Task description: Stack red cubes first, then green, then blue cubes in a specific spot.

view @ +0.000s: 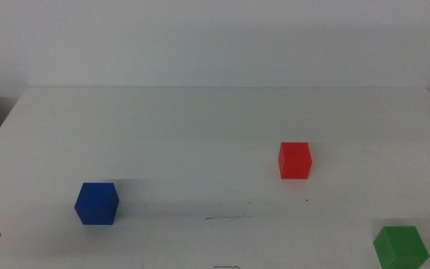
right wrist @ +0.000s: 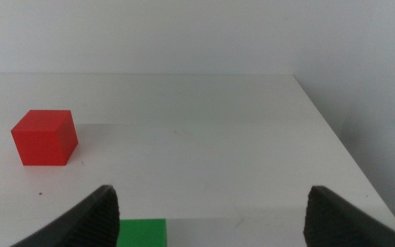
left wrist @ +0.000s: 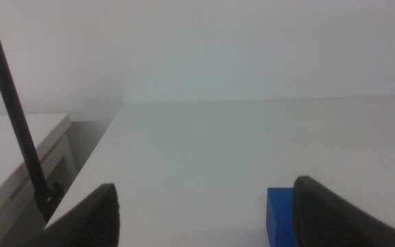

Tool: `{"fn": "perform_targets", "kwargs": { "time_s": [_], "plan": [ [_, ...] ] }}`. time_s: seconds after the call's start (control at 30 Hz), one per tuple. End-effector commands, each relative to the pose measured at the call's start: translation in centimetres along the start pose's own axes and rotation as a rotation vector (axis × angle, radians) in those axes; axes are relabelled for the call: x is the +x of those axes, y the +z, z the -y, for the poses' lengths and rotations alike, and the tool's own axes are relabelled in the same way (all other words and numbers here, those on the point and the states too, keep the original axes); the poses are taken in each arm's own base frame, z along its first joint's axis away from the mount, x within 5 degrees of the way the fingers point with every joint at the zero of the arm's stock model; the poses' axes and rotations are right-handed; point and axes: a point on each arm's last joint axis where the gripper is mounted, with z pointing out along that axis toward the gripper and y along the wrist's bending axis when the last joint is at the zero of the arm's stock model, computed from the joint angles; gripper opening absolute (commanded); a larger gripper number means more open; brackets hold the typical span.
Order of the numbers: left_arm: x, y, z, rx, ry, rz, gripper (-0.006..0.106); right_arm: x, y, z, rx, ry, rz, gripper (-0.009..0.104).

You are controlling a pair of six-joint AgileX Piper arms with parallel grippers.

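Nothing is stacked yet: red cube (view: pixel 295 160) sits mid-desk, blue cube (view: pixel 96 203) and green cube (view: pixel 400 247) near the front corners (marked line (view: pixel 226 218) bare). Both claws, left claw (left wrist: pixel 204 216) and right claw (right wrist: pixel 211 219), are spread and hold nothing.

The right gripper (right wrist: pixel 211 219) has its two dark fingers (right wrist: pixel 81 223) spread wide apart, with nothing between them but bare surface and a cube. The white desk (right wrist: pixel 204 137) stretches ahead to a pale wall, and one of its edges runs off diagonally at the side. The green cube (right wrist: pixel 141 232) lies on the desk just inside one finger, close to it, only its top face showing at the picture's edge. The red cube (right wrist: pixel 44 137) sits on the desk farther out, well apart from the green one, standing flat with three of its faces visible. A tiny dark speck marks the desk near the red cube.
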Motion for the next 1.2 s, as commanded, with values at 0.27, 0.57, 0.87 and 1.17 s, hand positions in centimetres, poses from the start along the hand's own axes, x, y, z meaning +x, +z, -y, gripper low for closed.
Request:
{"fn": "perform_targets", "kwargs": {
  "time_s": [0.27, 0.57, 0.87, 1.17],
  "plan": [
    [-0.9, -0.2, 0.0, 0.000, -0.015, 0.103, 0.083, -10.5, 0.5, 0.1, 0.009, -0.015, 0.037, 0.082],
    [-0.9, -0.2, 0.0, 0.000, -0.015, 0.103, 0.083, -17.3, 5.3, 0.1, 0.003, -0.012, -0.202, 0.082],
    [-0.9, -0.2, 0.0, 0.000, -0.015, 0.103, 0.083, -21.9, 10.8, -2.7, -0.143, -0.038, -0.529, 0.082],
    [-0.9, -0.2, 0.0, 0.000, -0.015, 0.103, 0.083, -22.6, 18.0, -7.9, -0.254, 0.020, -0.680, 0.082]
  ]
}}
